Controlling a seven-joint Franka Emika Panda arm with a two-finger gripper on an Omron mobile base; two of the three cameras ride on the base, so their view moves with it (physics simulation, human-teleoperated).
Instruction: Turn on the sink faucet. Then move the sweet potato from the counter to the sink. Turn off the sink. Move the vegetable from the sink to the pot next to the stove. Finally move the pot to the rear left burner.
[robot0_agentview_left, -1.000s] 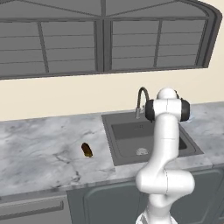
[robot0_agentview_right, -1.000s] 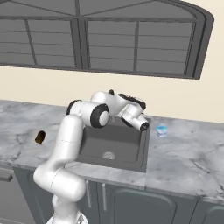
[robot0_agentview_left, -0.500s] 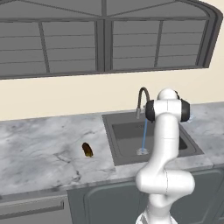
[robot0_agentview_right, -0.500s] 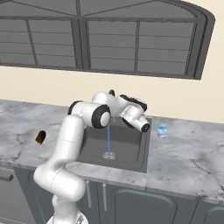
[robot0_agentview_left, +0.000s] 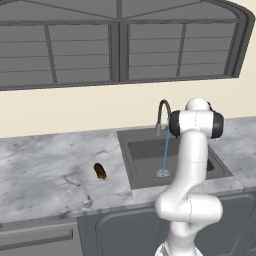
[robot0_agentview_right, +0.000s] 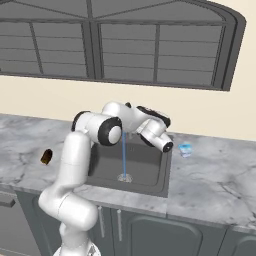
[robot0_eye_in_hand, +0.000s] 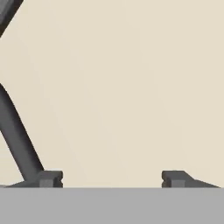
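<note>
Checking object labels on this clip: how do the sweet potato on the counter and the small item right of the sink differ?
The sweet potato is dark brown; the small item is pale blue and looks translucent.
The sweet potato is an elongated lump lying to the left of the sink; the small item sits on the right, looking like an upright cup, though too small to be sure.
Both rest on the grey marbled counter, outside the basin and clear of the running water.

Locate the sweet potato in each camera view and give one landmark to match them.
Left base view: sweet potato on the counter, left of the sink.
Right base view: at the far left edge, left of the sink.
Hand view: not in it.
Shared landmark: the water stream falling into the sink.
</note>
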